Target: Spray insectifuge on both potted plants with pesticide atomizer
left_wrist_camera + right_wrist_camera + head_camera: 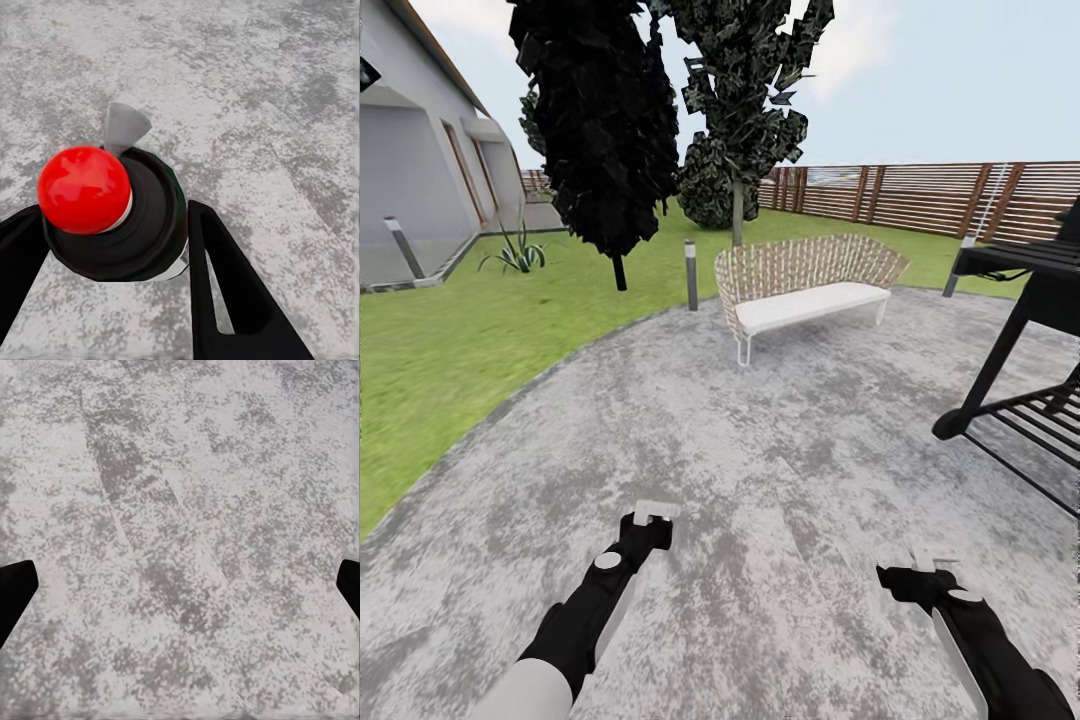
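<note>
The pesticide atomizer (pixel 124 214), dark with a red top and grey nozzle, sits between the left jaws over the gravel patio (pixel 262 90).

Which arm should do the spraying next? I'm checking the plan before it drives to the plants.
Left. The left gripper is shut on the spray bottle, while the right gripper hangs open over bare gravel.
</note>
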{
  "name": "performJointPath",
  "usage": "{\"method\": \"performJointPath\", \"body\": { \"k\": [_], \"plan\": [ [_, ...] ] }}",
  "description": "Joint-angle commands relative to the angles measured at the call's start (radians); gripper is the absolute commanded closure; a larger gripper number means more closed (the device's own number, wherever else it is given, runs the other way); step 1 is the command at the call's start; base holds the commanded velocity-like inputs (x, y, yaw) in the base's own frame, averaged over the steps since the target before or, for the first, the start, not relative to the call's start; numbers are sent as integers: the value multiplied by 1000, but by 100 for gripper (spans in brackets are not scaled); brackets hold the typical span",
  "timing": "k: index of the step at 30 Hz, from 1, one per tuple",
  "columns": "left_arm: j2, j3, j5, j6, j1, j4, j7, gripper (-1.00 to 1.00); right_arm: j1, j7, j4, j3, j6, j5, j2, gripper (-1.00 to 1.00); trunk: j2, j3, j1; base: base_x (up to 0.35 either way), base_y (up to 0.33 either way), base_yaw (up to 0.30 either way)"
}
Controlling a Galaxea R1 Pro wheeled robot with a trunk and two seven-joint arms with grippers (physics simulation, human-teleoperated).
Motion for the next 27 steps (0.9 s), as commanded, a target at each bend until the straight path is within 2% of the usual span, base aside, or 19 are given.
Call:
{"method": "performJointPath", "body": {
  "k": [1,5,14,27],
  "plan": [
    [0,0,-4,6,0,-2,-1,100,0,1,-1,-1,5,-6,0,-100,0,-1,-1,-313,0,0],
    [0,0,-4,6,0,-2,-1,100,0,1,-1,-1,5,-6,0,-100,0,-1,-1,-326,40,0],
    [0,0,-4,6,0,-3,-1,100,0,1,-1,-1,5,-6,0,-100,0,-1,-1,-294,176,23],
    [0,0,-4,6,0,-3,-1,100,0,1,-1,-2,5,-6,0,-100,0,-1,-1,-32,21,228]
  ]
}}
